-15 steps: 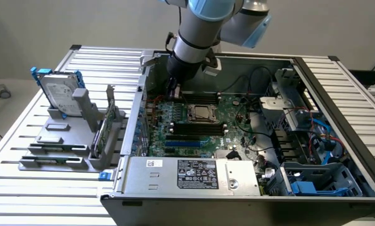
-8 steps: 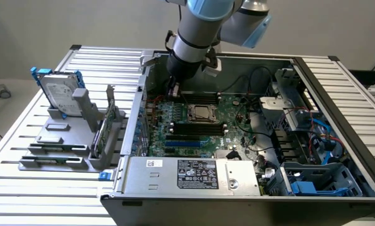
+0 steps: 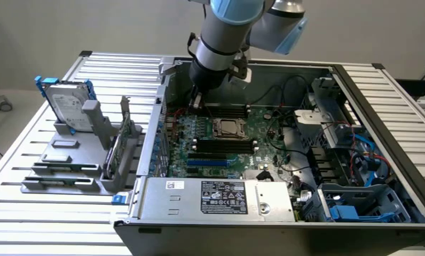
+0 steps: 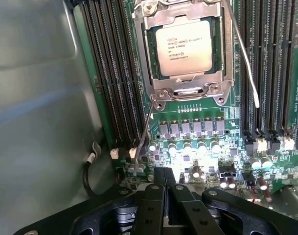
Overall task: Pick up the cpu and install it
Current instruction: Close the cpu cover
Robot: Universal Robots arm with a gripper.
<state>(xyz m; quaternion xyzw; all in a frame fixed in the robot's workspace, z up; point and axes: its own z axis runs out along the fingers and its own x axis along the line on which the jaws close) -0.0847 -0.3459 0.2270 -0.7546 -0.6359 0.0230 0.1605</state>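
Observation:
The cpu (image 4: pixel 184 47), a silver-topped square with printed text, lies inside the metal-framed socket (image 4: pixel 153 58) on the green motherboard. In the exterior view the cpu (image 3: pixel 229 128) sits mid-board in the open computer case. Thin wire levers (image 4: pixel 244 58) run along both sides of the socket. My gripper (image 4: pixel 167 172) hovers over the board a short way from the socket's edge, its two dark fingers (image 4: pixel 153 205) pressed together with nothing between them. The exterior view shows the gripper (image 3: pixel 197 101) low inside the case near its back wall, beyond the socket.
Black memory slots (image 4: pixel 114 73) flank the socket on both sides. The grey case wall (image 4: pixel 36 98) stands close beside the gripper. A hard drive with blue rails (image 3: pixel 69 104) stands in a grey rack at the exterior view's left. Power supply (image 3: pixel 220 197) and cables (image 3: pixel 355 154) crowd the case.

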